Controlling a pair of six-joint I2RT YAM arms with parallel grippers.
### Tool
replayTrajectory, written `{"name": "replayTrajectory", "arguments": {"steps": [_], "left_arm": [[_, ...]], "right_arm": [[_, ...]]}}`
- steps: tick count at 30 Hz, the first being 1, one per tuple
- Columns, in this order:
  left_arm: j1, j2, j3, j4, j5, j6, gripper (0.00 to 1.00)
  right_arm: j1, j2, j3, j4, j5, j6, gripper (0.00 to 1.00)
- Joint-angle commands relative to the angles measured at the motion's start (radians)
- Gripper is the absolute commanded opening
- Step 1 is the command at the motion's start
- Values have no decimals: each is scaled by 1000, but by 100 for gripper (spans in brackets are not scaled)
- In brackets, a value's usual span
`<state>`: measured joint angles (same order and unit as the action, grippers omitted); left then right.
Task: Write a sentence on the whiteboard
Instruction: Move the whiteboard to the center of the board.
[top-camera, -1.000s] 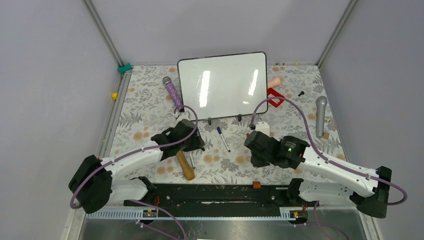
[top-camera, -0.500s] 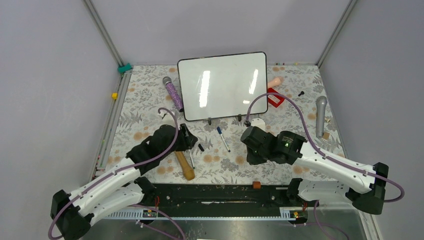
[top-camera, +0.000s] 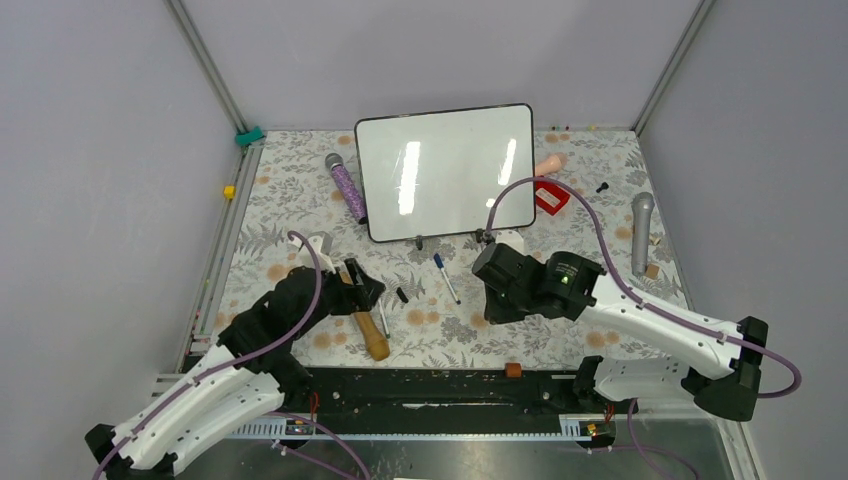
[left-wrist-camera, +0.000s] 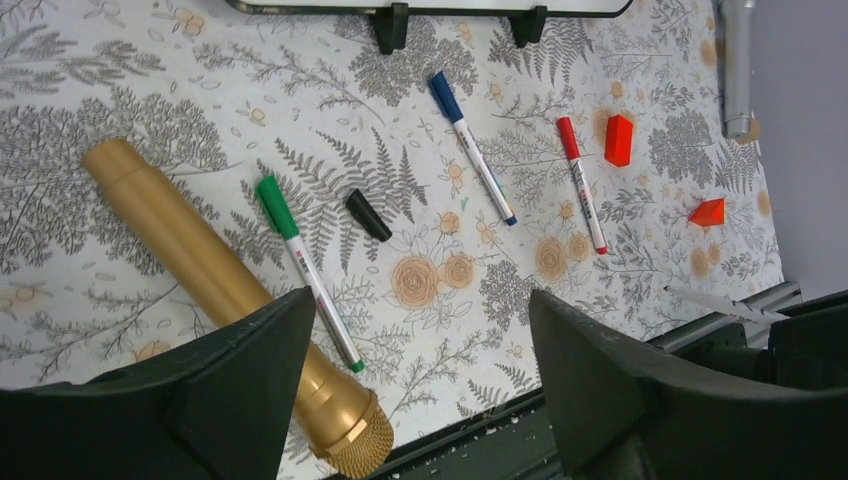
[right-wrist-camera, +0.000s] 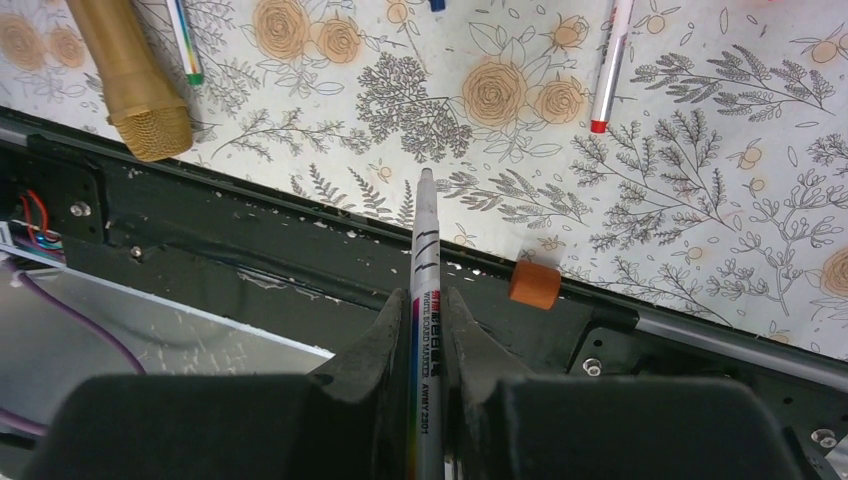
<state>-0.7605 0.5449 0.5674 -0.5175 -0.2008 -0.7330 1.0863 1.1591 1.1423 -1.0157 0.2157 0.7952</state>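
Observation:
The whiteboard (top-camera: 445, 170) stands upright at the back of the table, and its black feet (left-wrist-camera: 392, 25) show in the left wrist view. Its face carries only glare; no sentence shows on it. My right gripper (right-wrist-camera: 426, 300) is shut on a white whiteboard marker (right-wrist-camera: 424, 250) whose tip points at the table's near rail. Seen from above, that gripper (top-camera: 492, 300) hovers in front of the board's right foot. My left gripper (left-wrist-camera: 420, 300) is open with nothing between its fingers, above a green marker (left-wrist-camera: 300, 265) and a loose black cap (left-wrist-camera: 368, 215).
A gold microphone (left-wrist-camera: 200, 290) lies under the left gripper. Blue (left-wrist-camera: 470, 145) and red (left-wrist-camera: 580, 180) markers, a red block (left-wrist-camera: 619, 140), an orange cylinder (right-wrist-camera: 533, 283), a purple microphone (top-camera: 345, 185) and a grey microphone (top-camera: 640, 230) are scattered about.
The left arm has risen and shifted a little left and its jaws have opened wide. The right arm has shifted a little left toward the board, still gripping the marker.

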Motion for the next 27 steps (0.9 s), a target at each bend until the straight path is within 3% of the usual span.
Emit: {"name": "replayTrajectory", "arguments": {"steps": [1,4,15,19,22,27], "left_arm": [[-3,-48,33,-77,-13,9,88],[-3,-81,37,-83,18,41,99],[-3,-113,95,-93,-5,165,99],[-3,-92,150,-85,-40,277,99],[-2,-66,191,-84,-55,383,99],[13,21,233,-43,-58,448,99]], "right_arm": [[3,-4,61,-34,11,21,0],[3,-16,46,-33,12,16,0],[2,-107,-3,-52,63,-45,0],[3,-96,39,-43,101,-95,0],[2,-53,117,-79,219,-120,0],[-21,47,241,-84,283,-245,0]]}}
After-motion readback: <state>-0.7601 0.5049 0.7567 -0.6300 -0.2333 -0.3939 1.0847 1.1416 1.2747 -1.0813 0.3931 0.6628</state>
